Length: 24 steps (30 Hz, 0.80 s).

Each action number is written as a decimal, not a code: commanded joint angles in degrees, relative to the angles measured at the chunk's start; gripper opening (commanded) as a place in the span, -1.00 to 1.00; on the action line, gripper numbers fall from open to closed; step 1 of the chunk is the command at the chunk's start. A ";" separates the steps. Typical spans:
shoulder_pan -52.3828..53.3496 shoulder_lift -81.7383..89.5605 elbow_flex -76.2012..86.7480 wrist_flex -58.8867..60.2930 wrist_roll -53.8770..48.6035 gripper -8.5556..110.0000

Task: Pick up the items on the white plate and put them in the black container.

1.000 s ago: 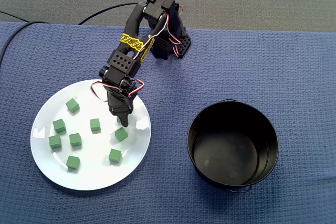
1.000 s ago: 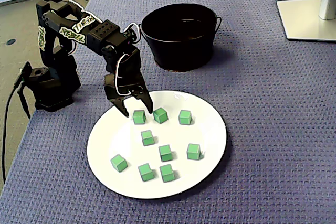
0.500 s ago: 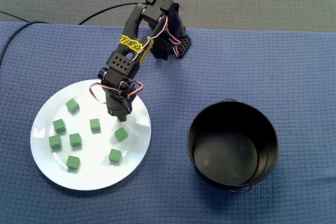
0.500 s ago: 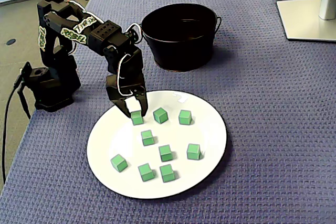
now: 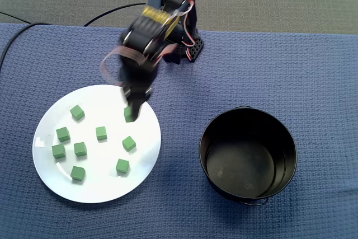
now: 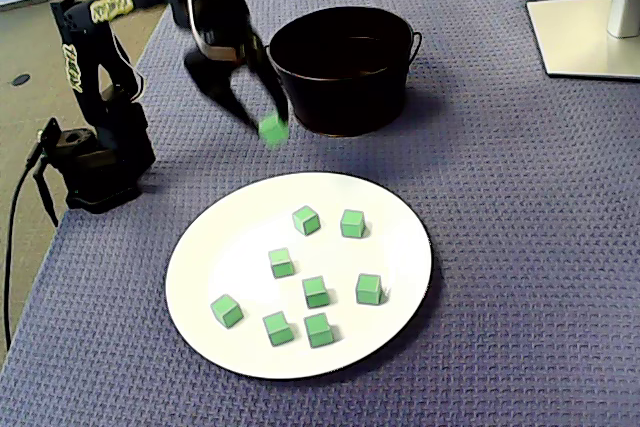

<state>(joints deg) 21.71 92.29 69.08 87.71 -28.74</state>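
My gripper [image 5: 131,110] [image 6: 264,125] is shut on a green cube [image 5: 130,115] [image 6: 271,128], held in the air above the plate's edge nearest the arm's base. The arm is blurred from motion. Several more green cubes, such as one [image 5: 129,143] [image 6: 306,220], lie spread on the white plate [image 5: 50,183] [image 6: 215,247]. The black container [image 5: 248,154] [image 6: 345,67] stands empty; in a fixed view it is right of the plate, in the other it is beyond the plate, just past the held cube.
A blue woven cloth [image 5: 313,71] [image 6: 520,207] covers the table. The arm's black base [image 5: 187,46] [image 6: 95,162] sits at the cloth's edge with a cable [image 5: 106,15] running off. A white stand foot [image 6: 585,37] lies in the far corner.
The gripper closed on a cube at the plate's near-base edge and has lifted it clear of the plate, swinging upward toward the black container.
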 commanded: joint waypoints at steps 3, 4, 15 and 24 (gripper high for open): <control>-16.79 1.41 -29.53 12.04 1.32 -0.86; -19.69 -0.70 -33.40 13.71 1.67 -0.86; -35.68 -28.56 -41.57 16.00 1.93 -0.86; -41.04 -39.81 -30.15 5.71 1.76 -0.86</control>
<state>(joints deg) -17.31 54.23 36.65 97.29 -26.98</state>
